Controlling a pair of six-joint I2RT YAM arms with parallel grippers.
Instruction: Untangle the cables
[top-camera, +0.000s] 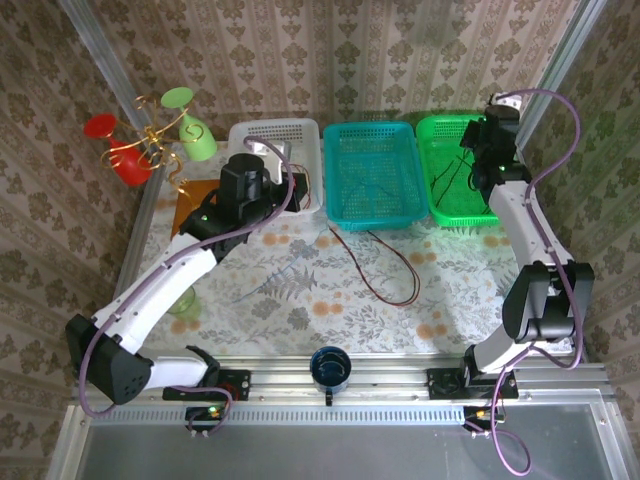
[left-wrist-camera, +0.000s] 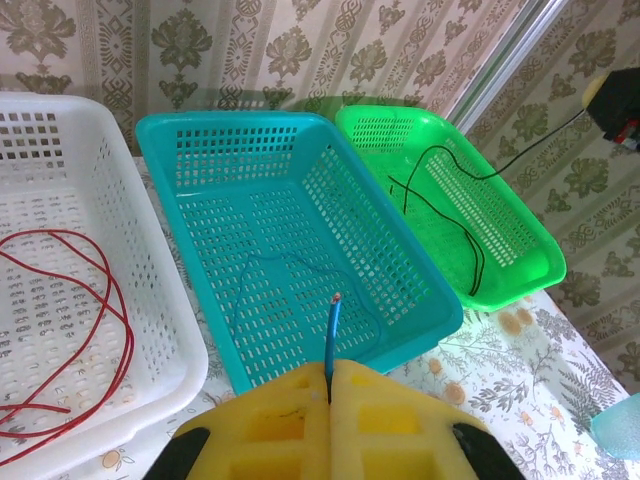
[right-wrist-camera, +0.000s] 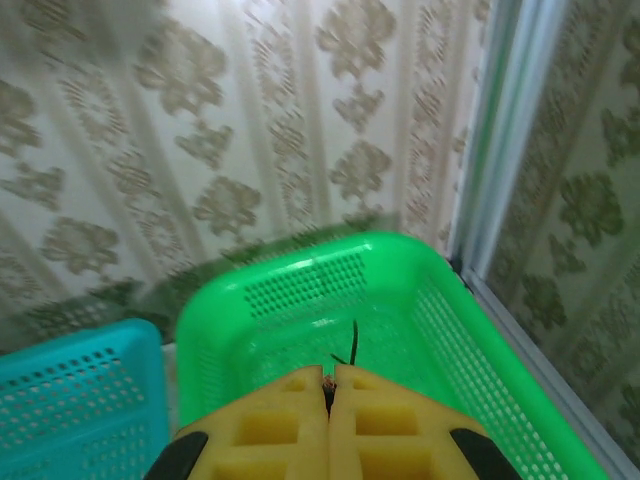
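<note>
Floral table (top-camera: 300, 300): 3 along back, white basket (top-camera: 260, 128), teal basket (top-camera: 372, 216), green basket (top-camera: 445, 120); red cable (top-camera: 408, 268) in front.

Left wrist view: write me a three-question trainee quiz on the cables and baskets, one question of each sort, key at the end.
1. Multiple choice: the left fingers pinch a cable of which colour? A red, B blue, C black.
2. True or false: the black cable lies in the green basket.
3. Fill in: the red cable lies in the ___ basket.

Key: 1 B, the blue cable; 2 true; 3 white, the white basket.
</note>
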